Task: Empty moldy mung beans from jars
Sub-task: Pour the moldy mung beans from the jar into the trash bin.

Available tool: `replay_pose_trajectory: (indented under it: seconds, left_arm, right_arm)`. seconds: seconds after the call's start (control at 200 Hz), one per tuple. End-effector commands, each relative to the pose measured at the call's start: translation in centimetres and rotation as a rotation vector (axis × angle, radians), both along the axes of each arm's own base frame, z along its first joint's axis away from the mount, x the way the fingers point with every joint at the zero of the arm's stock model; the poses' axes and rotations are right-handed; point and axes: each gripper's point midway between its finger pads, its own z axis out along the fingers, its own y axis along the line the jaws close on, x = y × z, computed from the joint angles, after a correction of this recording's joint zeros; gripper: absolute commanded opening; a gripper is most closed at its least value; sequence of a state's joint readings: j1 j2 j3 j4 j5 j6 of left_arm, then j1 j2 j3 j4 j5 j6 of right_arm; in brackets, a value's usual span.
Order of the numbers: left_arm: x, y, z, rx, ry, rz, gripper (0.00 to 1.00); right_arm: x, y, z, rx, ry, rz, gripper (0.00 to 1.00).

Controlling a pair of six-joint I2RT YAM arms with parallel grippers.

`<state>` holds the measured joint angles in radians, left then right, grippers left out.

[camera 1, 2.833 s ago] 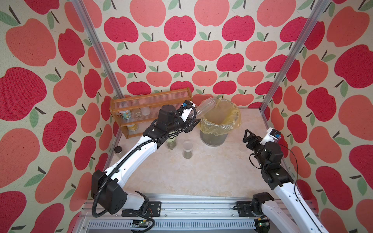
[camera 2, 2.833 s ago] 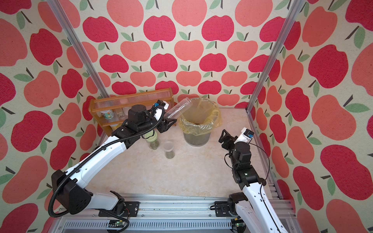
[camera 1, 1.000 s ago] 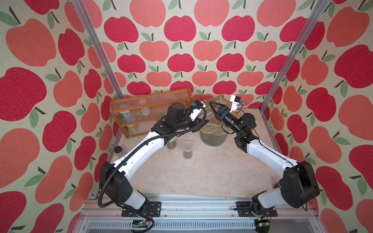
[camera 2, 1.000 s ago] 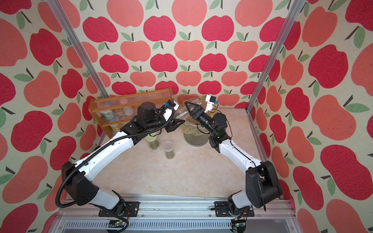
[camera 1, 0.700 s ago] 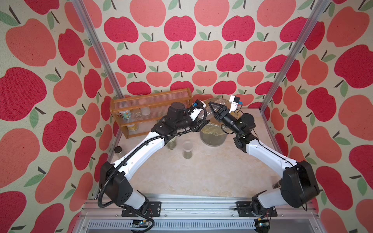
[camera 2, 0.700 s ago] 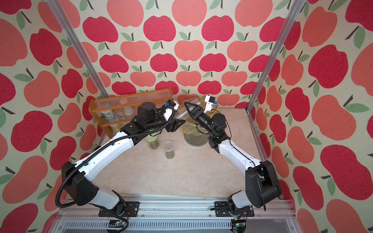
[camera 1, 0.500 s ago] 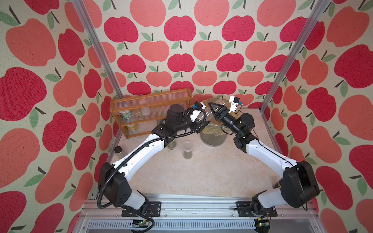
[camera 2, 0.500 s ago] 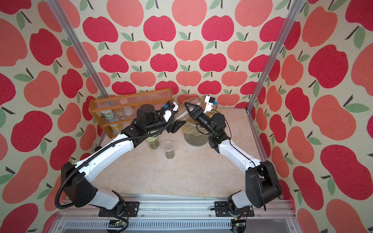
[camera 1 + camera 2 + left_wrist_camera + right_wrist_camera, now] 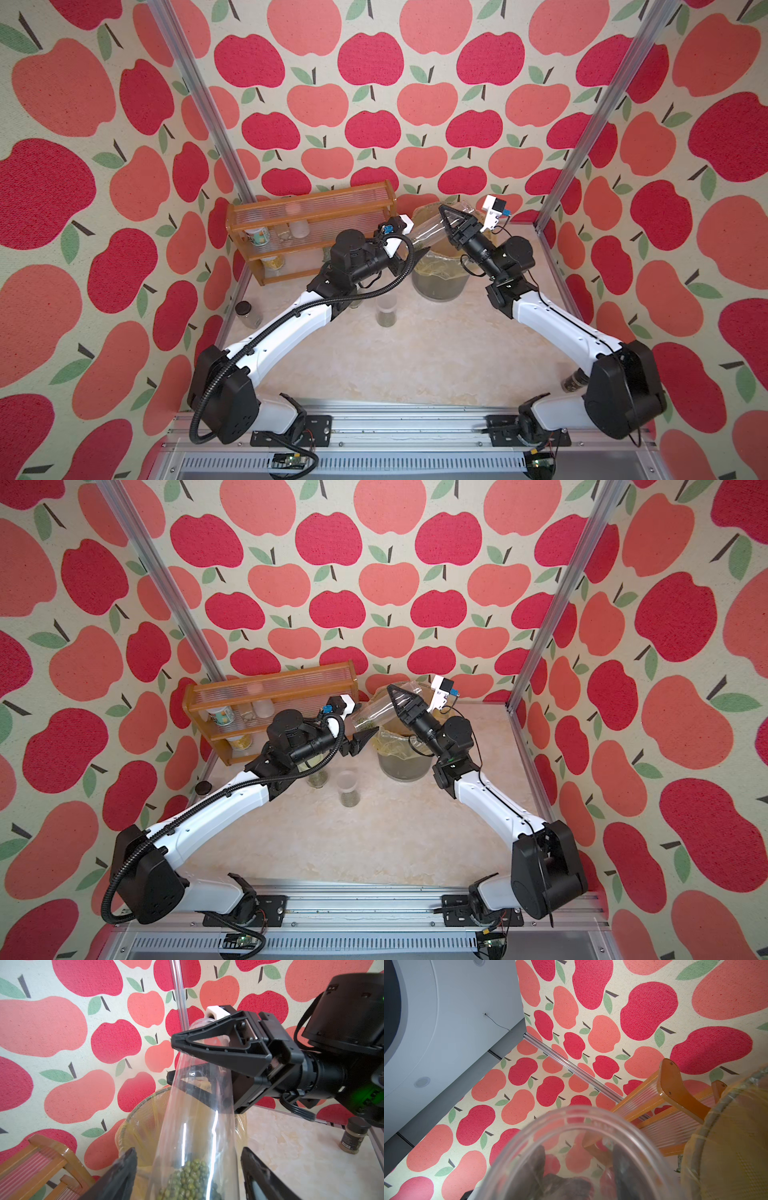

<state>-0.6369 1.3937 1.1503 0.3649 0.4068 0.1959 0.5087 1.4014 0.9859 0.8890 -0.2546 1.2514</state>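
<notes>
Currently the tall slim tube (image 9: 197,1113) hangs tilted in the air over the rim of the lined bin (image 9: 401,766), clear of the worktop (image 9: 415,361).

Right tool (image 9: 174,1058): closed across the tube's raised end, one finger on each side of the wall.

Left tool (image 9: 188,1151): open, its fingers standing just off the wall on both sides of the lowered end, not touching it.

The mung beans (image 9: 191,1178) lie heaped in that lowered end; the raised part is empty. The raised end is the mouth.

Handling assessment: the tube looks thin-walled, light and smooth, and is likely slippery. The load sits far from the right tool's hold, so the tube may swing or slide in the grip when tipped. A firm but not crushing hold across the diameter, nearer the middle, appears safer.

A short jar (image 9: 385,313) with beans in its base stands on the worktop in front of the bin, not yet emptied.
</notes>
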Motion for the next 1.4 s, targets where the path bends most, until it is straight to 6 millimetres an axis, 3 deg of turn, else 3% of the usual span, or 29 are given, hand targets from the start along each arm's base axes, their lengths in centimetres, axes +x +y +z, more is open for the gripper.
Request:
replay_pose_trajectory:
  seconds: [0.0, 0.285, 0.77, 1.396]
  left_arm:
    - [-1.0, 0.0, 1.9, -0.068, -0.060, -0.033, 0.80]
    - [-0.3, 0.6, 2.3, -0.127, -0.077, -0.013, 0.79]
    - [0.7, -0.4, 1.5, -0.164, -0.030, -0.066, 0.77]
    - [1.1, -1.3, 2.2, -0.182, -0.042, -0.107, 0.70]
  right_arm:
    - [-0.4, -0.7, 1.2, 0.110, -0.032, 0.003, 0.49]
    - [-0.5, -0.5, 1.6, 0.110, -0.034, 0.016, 0.50]
    - [-1.0, -0.7, 2.6, 0.118, -0.076, -0.001, 0.50]
    - [0.2, 0.4, 0.9, 0.141, -0.023, 0.039, 0.50]
